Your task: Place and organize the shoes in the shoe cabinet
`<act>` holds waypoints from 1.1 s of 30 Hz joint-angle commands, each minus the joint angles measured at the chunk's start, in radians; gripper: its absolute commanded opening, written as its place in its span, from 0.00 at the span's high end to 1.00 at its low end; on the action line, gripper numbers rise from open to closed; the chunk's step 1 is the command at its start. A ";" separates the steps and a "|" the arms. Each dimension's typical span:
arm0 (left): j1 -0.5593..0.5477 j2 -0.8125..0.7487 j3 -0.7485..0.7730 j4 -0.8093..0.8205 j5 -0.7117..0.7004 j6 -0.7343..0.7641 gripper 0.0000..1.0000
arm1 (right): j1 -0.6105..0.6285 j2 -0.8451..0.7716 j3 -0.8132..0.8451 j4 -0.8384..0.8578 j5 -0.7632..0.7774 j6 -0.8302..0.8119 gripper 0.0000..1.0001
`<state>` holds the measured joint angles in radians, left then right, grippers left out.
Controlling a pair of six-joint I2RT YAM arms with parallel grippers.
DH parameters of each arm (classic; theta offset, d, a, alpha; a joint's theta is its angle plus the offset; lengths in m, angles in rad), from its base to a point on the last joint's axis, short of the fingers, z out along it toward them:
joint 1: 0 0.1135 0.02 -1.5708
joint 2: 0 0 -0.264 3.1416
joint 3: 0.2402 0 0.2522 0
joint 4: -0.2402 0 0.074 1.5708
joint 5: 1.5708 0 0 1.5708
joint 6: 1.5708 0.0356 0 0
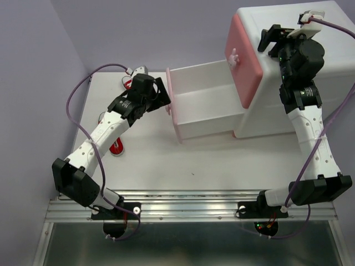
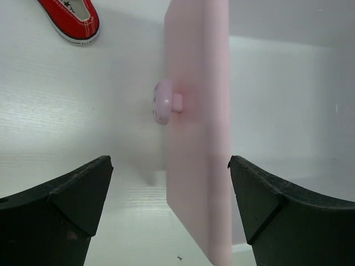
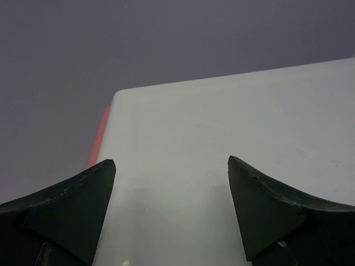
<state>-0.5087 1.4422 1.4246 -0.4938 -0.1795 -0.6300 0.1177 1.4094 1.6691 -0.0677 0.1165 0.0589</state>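
The lower drawer point(image 1: 205, 105) of the cabinet point(image 1: 260, 119) stands pulled out to the left, and nothing shows inside it. The left claw point(image 2: 171, 165) is spread wide and straddles the pink drawer front point(image 2: 197, 111), with the knob point(image 2: 163, 102) just ahead of its fingers and not pinched. The right claw point(image 3: 172, 163) is also spread. It hovers over the cabinet top and grips nothing.

One red shoe point(image 1: 116, 146) lies on the bench point(image 1: 211, 166) beside the left forearm. A second red shoe point(image 1: 128, 83) lies near the far left corner, partly behind the wrist. No green shoe is in view.

The step in hand looks like finishing with the drawer and going for a shoe. To do that well, the left claw should back straight off the front. A sideways swing could catch the panel's edge and push the drawer askew or partly shut.

The far shoe is the closer of the two. A pinch across its sides at mid-length should carry it level. It is best set against one drawer wall, toe toward the back, so there is room for its mate alongside.
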 commanded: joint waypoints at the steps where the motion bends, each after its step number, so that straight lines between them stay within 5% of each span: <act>1: 0.028 -0.068 0.036 -0.021 0.054 0.006 0.01 | 0.054 0.141 -0.080 -0.728 -0.018 0.142 0.12; 9: 0.217 -0.129 0.102 -0.349 0.101 -0.146 0.01 | 0.054 0.146 0.206 -0.497 -0.081 0.159 0.04; 14: 0.329 -0.131 0.109 -0.408 0.175 -0.223 0.01 | 0.088 0.293 0.669 -0.533 -0.071 0.148 0.02; 17: 0.341 -0.072 0.141 -0.468 0.143 -0.203 0.01 | 0.148 0.353 0.782 -0.511 -0.028 0.098 0.01; 23: 0.351 -0.011 0.232 -0.502 0.115 -0.186 0.01 | 0.200 0.274 0.684 -0.316 -0.047 0.044 0.00; 33: 0.440 -0.051 0.105 -0.520 0.110 -0.218 0.01 | 0.453 0.289 0.636 -0.225 -0.222 -0.126 0.00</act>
<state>-0.1001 1.4425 1.5658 -0.9791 -0.0509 -0.8299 0.4706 1.6955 2.3085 -0.3614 -0.0151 0.0093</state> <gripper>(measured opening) 0.986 0.995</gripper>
